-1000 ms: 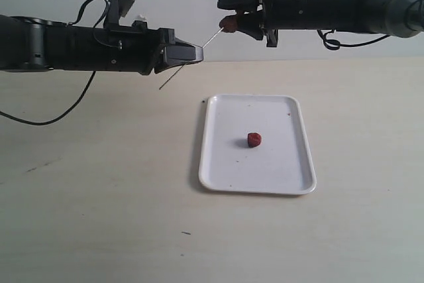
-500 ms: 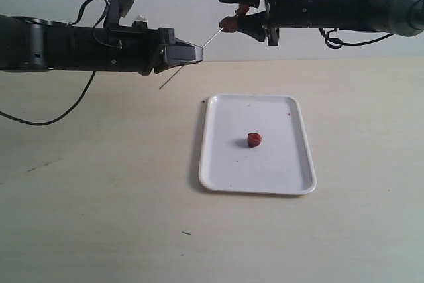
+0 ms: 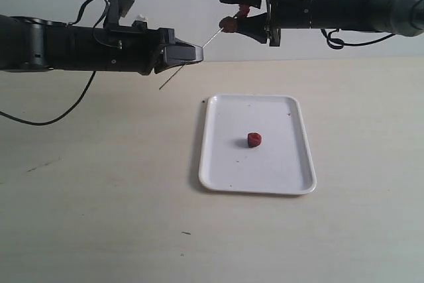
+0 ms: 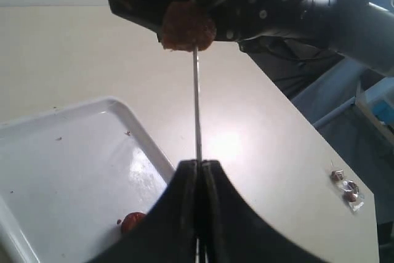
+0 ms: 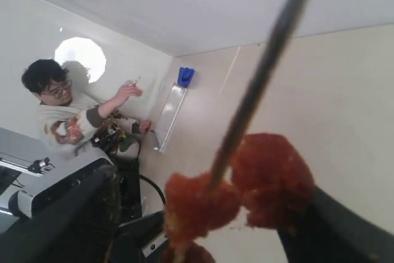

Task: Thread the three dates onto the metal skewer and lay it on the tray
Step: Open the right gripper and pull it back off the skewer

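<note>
My left gripper (image 3: 197, 52) (image 4: 198, 165) is shut on the thin metal skewer (image 3: 211, 39) (image 4: 196, 103), which slants up to the right above the table. One dark red date (image 3: 228, 24) (image 4: 186, 26) sits threaded near its far end. A second date (image 3: 244, 10) (image 5: 274, 177) shows just beyond it along the rod. My right gripper (image 3: 232, 10) (image 5: 203, 226) is open, its jaws spread on either side of these dates without pinching them. The third date (image 3: 254, 139) (image 4: 132, 221) lies loose in the middle of the white tray (image 3: 218, 164) (image 4: 61, 152).
The tray rests on a pale wooden table (image 3: 99, 197) below both raised arms. A black cable (image 3: 59, 114) hangs from the left arm. A person (image 5: 68, 115) and equipment appear far off in the right wrist view.
The right gripper's jaws have spread apart, letting go of the date on the skewer, and drawn back slightly to the right. The left gripper and skewer have held still.
</note>
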`<state>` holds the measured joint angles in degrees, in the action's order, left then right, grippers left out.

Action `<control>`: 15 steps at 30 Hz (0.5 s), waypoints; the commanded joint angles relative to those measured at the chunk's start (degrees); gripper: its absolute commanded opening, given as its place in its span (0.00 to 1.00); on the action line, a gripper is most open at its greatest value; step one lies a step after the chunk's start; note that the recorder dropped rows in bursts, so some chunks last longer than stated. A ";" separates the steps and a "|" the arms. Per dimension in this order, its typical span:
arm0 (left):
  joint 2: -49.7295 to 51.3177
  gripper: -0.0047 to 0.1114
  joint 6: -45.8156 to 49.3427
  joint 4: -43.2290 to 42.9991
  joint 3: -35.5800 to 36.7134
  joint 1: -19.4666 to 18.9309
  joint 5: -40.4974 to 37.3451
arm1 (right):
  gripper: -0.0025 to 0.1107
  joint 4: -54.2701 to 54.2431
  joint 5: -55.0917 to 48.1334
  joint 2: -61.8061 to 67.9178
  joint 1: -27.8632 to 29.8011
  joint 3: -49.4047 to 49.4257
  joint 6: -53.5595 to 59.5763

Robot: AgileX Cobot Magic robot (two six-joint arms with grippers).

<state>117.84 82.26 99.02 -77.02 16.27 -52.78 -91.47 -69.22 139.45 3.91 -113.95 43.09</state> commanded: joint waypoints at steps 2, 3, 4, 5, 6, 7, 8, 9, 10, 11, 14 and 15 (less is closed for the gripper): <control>-0.44 0.04 -0.06 0.92 -0.39 0.34 -0.32 | 0.63 0.27 -0.74 -0.75 0.92 -0.22 0.76; -0.44 0.04 -0.06 0.92 -0.39 0.34 -0.32 | 0.65 0.27 -0.74 -0.75 1.09 -0.22 0.76; -0.44 0.04 -0.06 0.92 -0.39 0.34 -0.32 | 0.66 0.27 -0.74 -0.75 1.19 -0.22 0.76; -0.44 0.04 -0.06 0.92 -0.39 0.34 -0.32 | 0.67 0.27 -0.74 -0.75 1.34 -0.22 0.76; -0.44 0.04 -0.06 0.92 -0.39 0.34 -0.32 | 0.68 0.27 -0.74 -0.75 1.37 -0.22 0.76; -0.44 0.04 -0.06 0.92 -0.39 0.34 -0.32 | 0.69 0.27 -0.74 -0.75 1.47 -0.22 0.76; -0.44 0.04 -0.06 0.92 -0.39 0.34 -0.32 | 0.69 0.27 -0.74 -0.75 1.60 -0.22 0.76; -0.44 0.04 -0.06 0.92 -0.39 0.34 -0.32 | 0.69 0.35 -0.74 -0.75 1.71 -0.22 0.76; -0.44 0.04 -0.06 0.92 -0.39 0.34 -0.32 | 0.69 0.35 -0.74 -0.75 1.72 -0.22 0.76; -0.44 0.04 -0.06 0.92 -0.39 0.34 -0.32 | 0.69 0.35 -0.74 -0.75 1.84 -0.22 0.76; -0.44 0.04 -0.06 0.92 -0.39 0.34 -0.32 | 0.69 0.35 -0.74 -0.75 2.48 -0.22 0.76; -0.44 0.04 -0.06 0.92 -0.39 0.34 -0.32 | 0.69 0.39 -0.74 -0.75 2.74 -0.22 0.76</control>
<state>117.84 82.26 99.02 -77.02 16.27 -52.78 -91.23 -69.35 139.45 5.83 -113.95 43.09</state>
